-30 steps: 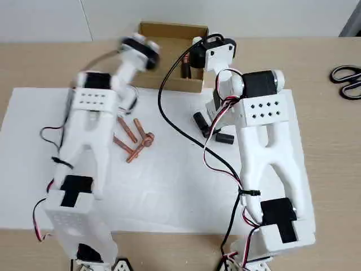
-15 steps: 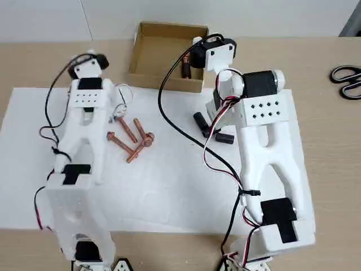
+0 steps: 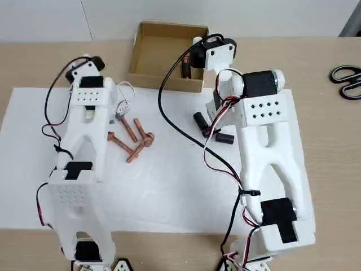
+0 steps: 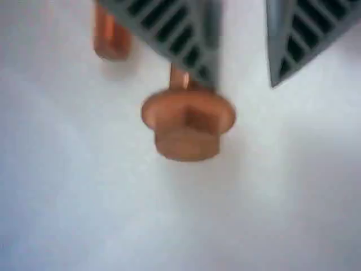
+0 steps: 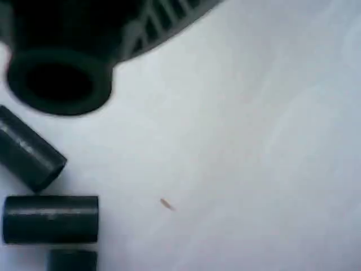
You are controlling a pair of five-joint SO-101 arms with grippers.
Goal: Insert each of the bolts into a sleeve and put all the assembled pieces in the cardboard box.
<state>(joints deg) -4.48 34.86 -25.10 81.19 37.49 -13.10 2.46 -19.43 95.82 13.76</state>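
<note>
left claw (image 4: pixel 242 79) open, one finger hiding a bolt (image 4: pixel 188 124) shank | right claw (image 5: pixel 130 25) mostly cut off, holding a sleeve | on sheet (image 3: pixel 169 186): 4 bolts, 3 sleeves (image 5: pixel 51 219), one cropped | 1 piece (image 3: pixel 185 68) in box (image 3: pixel 163 83)

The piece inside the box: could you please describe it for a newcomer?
Find the cardboard box beyond the white sheet. Near its right wall lies a copper bolt in a dark sleeve: the only joined piece; other bolts and sleeves are separate, outside.
</note>
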